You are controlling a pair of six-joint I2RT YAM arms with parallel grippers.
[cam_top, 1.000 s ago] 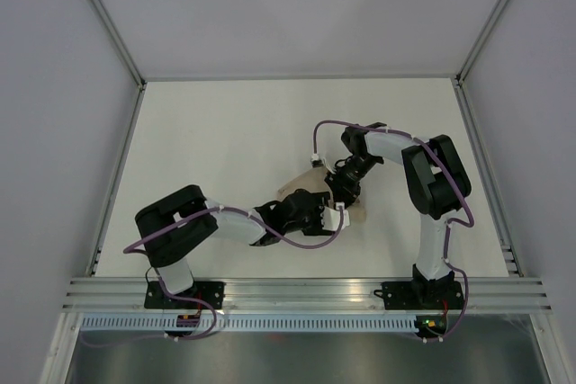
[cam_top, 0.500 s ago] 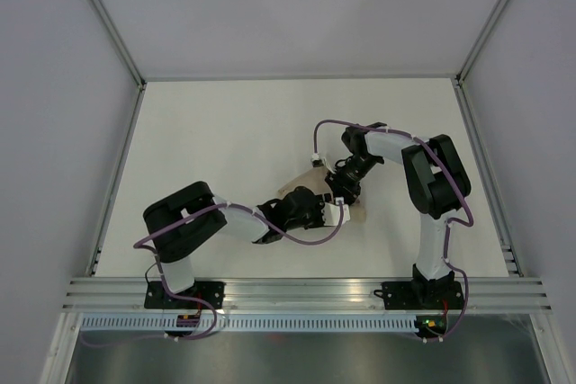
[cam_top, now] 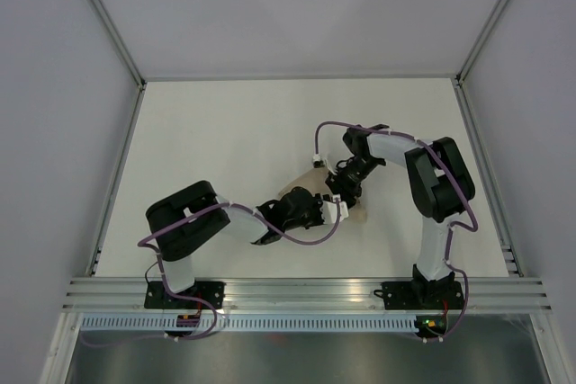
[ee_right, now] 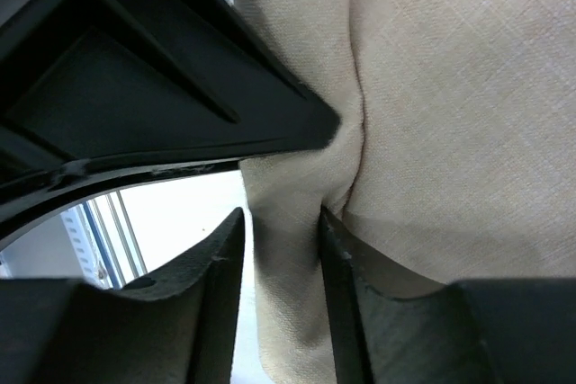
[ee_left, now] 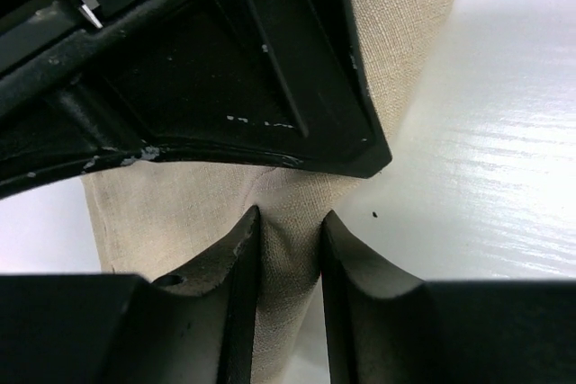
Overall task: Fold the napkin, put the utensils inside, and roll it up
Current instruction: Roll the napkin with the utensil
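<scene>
The beige napkin (cam_top: 359, 213) lies bunched at the table's middle, mostly hidden under both grippers. My left gripper (cam_top: 332, 209) reaches in from the left and my right gripper (cam_top: 343, 193) from behind; they almost touch. In the left wrist view my left gripper (ee_left: 290, 240) pinches a raised fold of the napkin (ee_left: 180, 213), with the right gripper's dark body close above. In the right wrist view my right gripper (ee_right: 281, 240) pinches another fold of the napkin (ee_right: 450, 87). The utensils are out of view.
White table top (cam_top: 225, 132) with metal rails along the left (cam_top: 117, 177), right (cam_top: 486, 177) and near (cam_top: 306, 290) edges. Purple cables loop round both arms. The two grippers crowd each other over the napkin.
My left arm has pushed a little to the right and away, so its gripper sits closer to the right gripper. The right arm has barely moved. About as much napkin shows as before.
</scene>
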